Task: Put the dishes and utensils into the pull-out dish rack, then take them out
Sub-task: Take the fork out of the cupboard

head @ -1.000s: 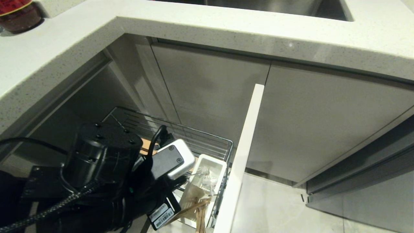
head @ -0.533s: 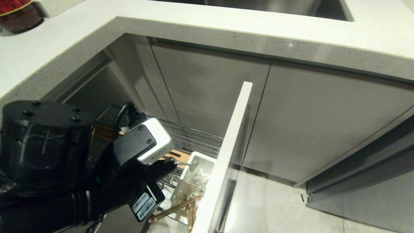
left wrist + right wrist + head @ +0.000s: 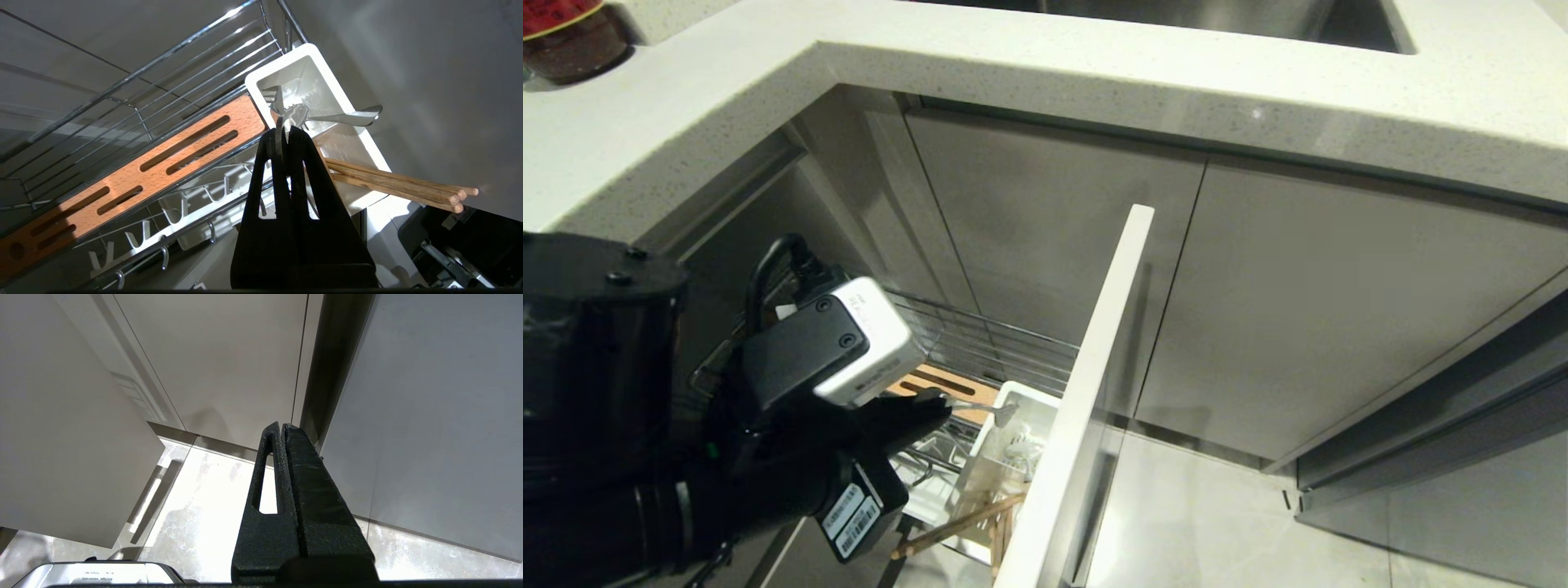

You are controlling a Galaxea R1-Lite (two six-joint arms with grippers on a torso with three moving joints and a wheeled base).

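My left gripper [image 3: 941,402] [image 3: 284,131] is shut on the silver fork [image 3: 990,408] [image 3: 295,114], holding it just above the white utensil cup [image 3: 1036,398] [image 3: 312,51] in the near corner of the pull-out dish rack [image 3: 992,343] [image 3: 184,45]. The wooden chopsticks [image 3: 956,524] [image 3: 402,184] lean out of that cup. A slotted wooden strip [image 3: 941,382] [image 3: 163,155] runs along the rack. The rack's white panel front [image 3: 1094,367] stands on edge. No plate or bowl is in view. My right gripper [image 3: 282,425] is shut on nothing above the floor, outside the head view.
The speckled countertop [image 3: 1013,73] overhangs the rack, with a sink [image 3: 1217,16] at the back and a red-lidded jar [image 3: 564,33] at the far left. Grey cabinet doors [image 3: 1339,310] close the right side. Tiled floor [image 3: 1217,523] lies below them.
My left arm has risen and drawn back to the left with the fork in its grip. The rack and its white panel have shifted a little to the left.
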